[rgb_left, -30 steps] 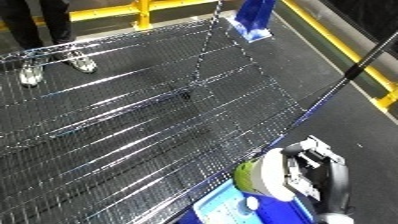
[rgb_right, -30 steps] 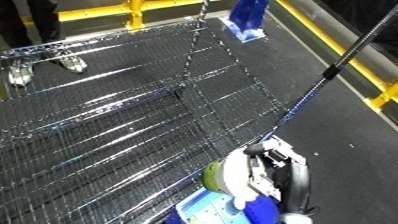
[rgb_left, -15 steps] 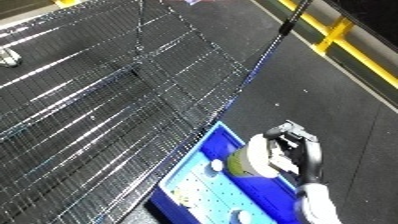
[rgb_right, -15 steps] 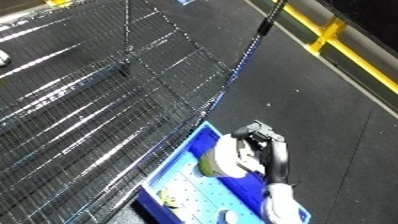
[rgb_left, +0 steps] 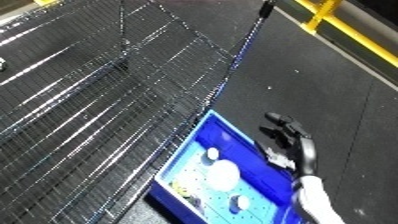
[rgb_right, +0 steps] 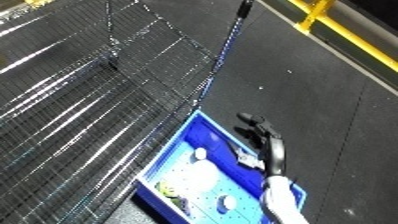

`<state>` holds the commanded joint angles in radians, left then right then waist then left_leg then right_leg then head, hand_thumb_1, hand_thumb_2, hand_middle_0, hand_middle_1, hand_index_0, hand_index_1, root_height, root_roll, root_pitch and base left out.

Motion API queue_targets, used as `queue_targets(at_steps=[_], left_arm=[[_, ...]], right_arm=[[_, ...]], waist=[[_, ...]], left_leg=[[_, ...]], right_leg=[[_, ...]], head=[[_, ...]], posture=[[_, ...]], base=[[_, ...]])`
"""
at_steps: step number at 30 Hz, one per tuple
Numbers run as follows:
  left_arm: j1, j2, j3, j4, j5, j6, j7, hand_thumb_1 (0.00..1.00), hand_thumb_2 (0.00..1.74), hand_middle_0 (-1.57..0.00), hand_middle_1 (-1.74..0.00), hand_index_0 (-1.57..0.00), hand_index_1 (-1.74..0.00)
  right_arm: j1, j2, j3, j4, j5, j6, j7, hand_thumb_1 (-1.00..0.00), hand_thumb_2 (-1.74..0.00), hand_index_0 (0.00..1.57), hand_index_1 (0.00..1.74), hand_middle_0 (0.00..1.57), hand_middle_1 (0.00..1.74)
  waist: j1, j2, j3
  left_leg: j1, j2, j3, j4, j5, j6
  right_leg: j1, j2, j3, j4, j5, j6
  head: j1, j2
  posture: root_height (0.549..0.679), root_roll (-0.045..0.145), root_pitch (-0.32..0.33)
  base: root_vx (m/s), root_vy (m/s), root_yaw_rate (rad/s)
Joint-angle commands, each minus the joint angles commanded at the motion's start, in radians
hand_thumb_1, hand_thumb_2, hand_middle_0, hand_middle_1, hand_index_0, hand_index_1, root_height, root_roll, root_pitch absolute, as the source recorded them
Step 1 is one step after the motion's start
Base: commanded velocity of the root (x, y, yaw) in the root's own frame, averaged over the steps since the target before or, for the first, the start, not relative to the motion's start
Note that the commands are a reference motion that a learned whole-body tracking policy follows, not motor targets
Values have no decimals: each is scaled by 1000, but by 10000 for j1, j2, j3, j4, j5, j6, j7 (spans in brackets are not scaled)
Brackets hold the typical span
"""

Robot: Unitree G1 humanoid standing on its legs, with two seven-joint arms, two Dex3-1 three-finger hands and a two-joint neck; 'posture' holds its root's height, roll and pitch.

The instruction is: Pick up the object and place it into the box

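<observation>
A blue bin (rgb_left: 205,131) stands on the dark floor beside the wire mesh surface. Inside it lies a pale round object (rgb_left: 220,173), with two smaller white pieces (rgb_left: 210,154) and a yellow-green item (rgb_left: 182,189) near it. My right hand (rgb_left: 290,142) hovers over the bin's right rim, fingers spread and relaxed, holding nothing. The white forearm (rgb_right: 281,200) comes in from the lower edge. My left hand shows in no view.
A large wire mesh surface (rgb_left: 98,95) fills the left and top, its edge running just along the bin's far side. A yellow rail (rgb_left: 342,22) crosses the upper right corner. Dark floor (rgb_left: 329,95) lies right of the bin.
The camera has swung, shifting the whole picture. My right hand, which held the round greenish-white object over the bin, has opened; the object now lies in the bin.
</observation>
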<state>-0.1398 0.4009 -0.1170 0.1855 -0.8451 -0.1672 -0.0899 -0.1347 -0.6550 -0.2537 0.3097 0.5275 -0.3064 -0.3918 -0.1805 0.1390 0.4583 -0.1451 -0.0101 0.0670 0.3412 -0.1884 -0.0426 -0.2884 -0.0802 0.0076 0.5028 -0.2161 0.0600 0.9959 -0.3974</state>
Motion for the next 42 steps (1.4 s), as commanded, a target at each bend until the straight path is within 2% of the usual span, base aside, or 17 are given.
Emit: queue_targets(at_steps=[7,16,23,27,34,42], left_arm=[[-49,14,-58,4,-64,-21,41,1000,1740,-1570,-1740,-1570,-1740],[29,-31,-11,-78,-70,87,20,1000,1740,-1570,-1740,-1570,-1740],[180,-124,31,-198,39,192,-107,1000,1740,-1570,-1740,-1570,-1740],[224,-170,50,-316,134,266,-197,1000,1740,-1570,-1740,-1570,-1740],[212,-153,138,-454,273,462,-191,1000,1740,-1570,-1740,-1570,-1740],[337,67,476,-631,489,806,-309,1000,1740,-1570,-1740,-1570,-1740]], right_arm=[[-4,18,47,98,-65,-102,3,0,0,0,0,0,0],[107,201,183,-195,-335,-66,283,0,0,0,0,0,0],[73,610,537,-1214,-455,-476,726,0,0,0,0,0,0],[14,947,827,-1918,-797,-523,909,0,0,0,0,0,0],[-189,1278,1334,-2469,-955,-376,1459,0,0,0,0,0,0],[-268,1799,1904,-2782,-1169,-91,1818,0,0,0,0,0,0]], waist=[[20,2,54],[143,-45,42],[359,-179,-3],[529,-320,-5],[954,-662,-16],[1502,-1099,-5]], left_leg=[[-34,-3,-76,-62,97,-15],[-61,31,-222,-70,197,-59],[-31,46,-403,-147,303,-68],[-64,66,-520,-135,343,-72],[-184,123,-716,149,271,-77],[-316,116,-1029,410,242,-14]], right_leg=[[-70,52,-37,106,-39,-39],[-7,88,-125,196,-118,-114],[138,123,-211,214,-194,-184],[207,131,-282,218,-220,-201],[401,82,-470,289,-267,-244],[662,195,-763,492,-403,-308]], head=[[-133,52],[-669,-179],[-1442,-237],[-2115,-326],[-3578,-576],[-5183,-698]], posture=[[668,83,35],[668,85,31],[668,85,22],[667,84,17],[667,79,1],[665,67,-19]], base=[[0,-12,41],[22,-16,53],[27,-32,111],[12,-46,152],[29,-62,133],[41,-86,172]])
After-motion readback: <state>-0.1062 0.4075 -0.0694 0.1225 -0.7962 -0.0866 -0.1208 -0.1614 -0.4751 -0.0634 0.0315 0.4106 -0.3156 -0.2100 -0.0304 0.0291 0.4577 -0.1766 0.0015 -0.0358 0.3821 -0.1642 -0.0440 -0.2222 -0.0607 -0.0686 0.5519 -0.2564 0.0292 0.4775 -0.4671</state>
